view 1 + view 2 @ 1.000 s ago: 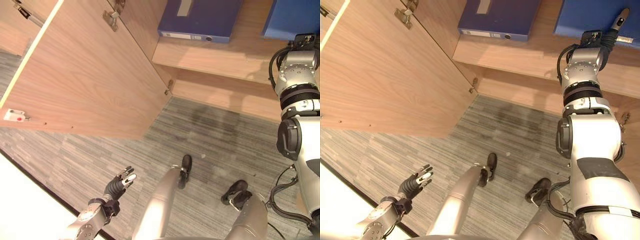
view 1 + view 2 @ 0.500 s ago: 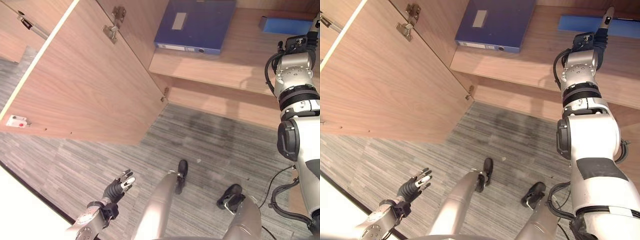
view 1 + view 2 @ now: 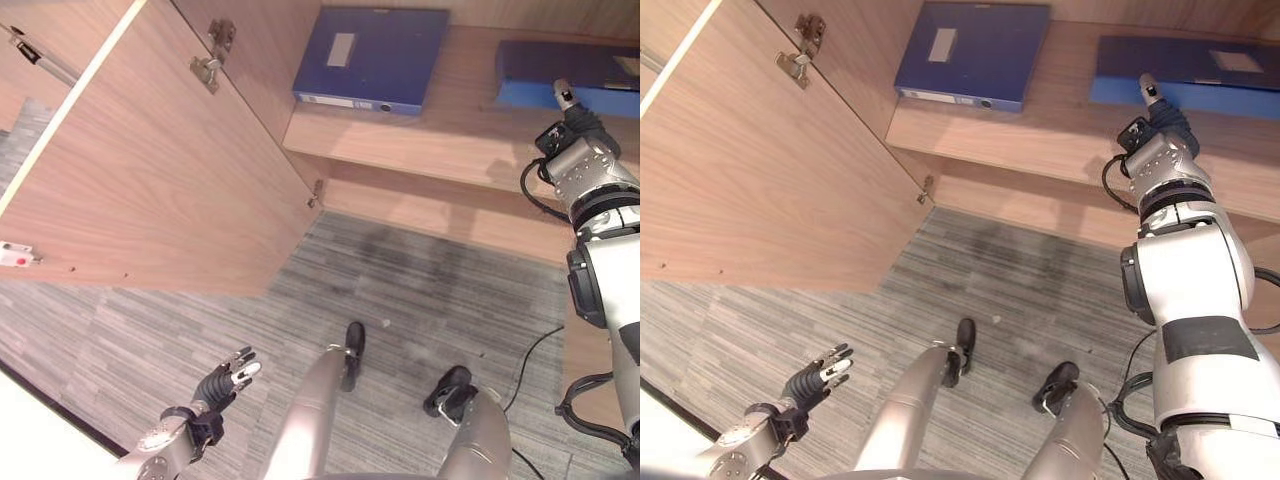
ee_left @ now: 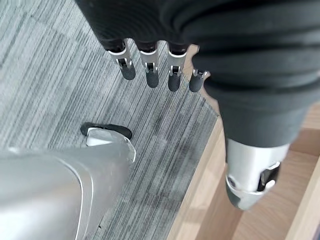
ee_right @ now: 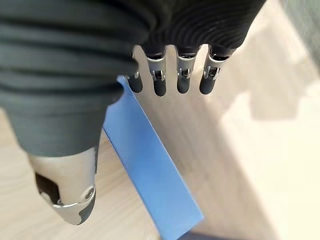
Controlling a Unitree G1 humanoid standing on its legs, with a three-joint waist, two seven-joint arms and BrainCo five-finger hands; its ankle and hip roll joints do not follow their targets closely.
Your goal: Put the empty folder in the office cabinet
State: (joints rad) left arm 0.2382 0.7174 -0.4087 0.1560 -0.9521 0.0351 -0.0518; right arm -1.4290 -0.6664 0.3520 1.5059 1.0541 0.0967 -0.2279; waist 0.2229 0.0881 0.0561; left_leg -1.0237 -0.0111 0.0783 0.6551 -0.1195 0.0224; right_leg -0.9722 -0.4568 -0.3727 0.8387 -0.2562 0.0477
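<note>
Folder (image 3: 1195, 72) sat tilted on the cabinet shelf (image 3: 1060, 135), beside a second blue binder (image 3: 970, 55). Right hand (image 3: 1160, 115) hovered at its near edge, fingers straight, holding nothing. Left hand (image 3: 818, 374) hung spread above the carpet (image 3: 1020, 260).

two blue folders (image 3: 971, 52) (image 3: 1200, 70), light wood cabinet (image 3: 420, 150), grey striped carpet (image 3: 420, 290)
</note>
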